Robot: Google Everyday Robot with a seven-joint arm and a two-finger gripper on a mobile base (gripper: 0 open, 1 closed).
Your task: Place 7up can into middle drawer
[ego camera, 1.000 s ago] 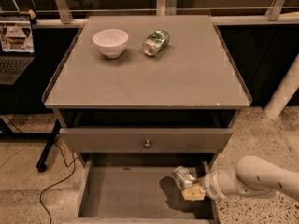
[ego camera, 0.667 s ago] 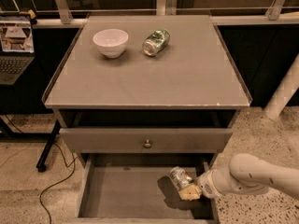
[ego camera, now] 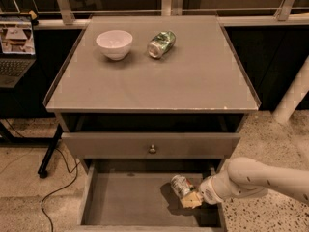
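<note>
The gripper [ego camera: 189, 197] hangs low in the right part of the open middle drawer [ego camera: 124, 200], its tan fingers pinching the 7up can [ego camera: 180, 185] by its near end. The crumpled silver can tilts up and to the left, and the shadow under it suggests it sits just above the grey drawer floor rather than on it. The white arm [ego camera: 256, 178] reaches in from the right, over the drawer's right wall. The placing step looks nearly done. What remains is to lower the can onto the floor, spread the fingers, and lift out without catching the closed knob drawer [ego camera: 111, 145] just above. On the cabinet top [ego camera: 193, 81], far back, lie a darker green can [ego camera: 161, 43] and a white bowl [ego camera: 114, 43], neither part of this job.
</note>
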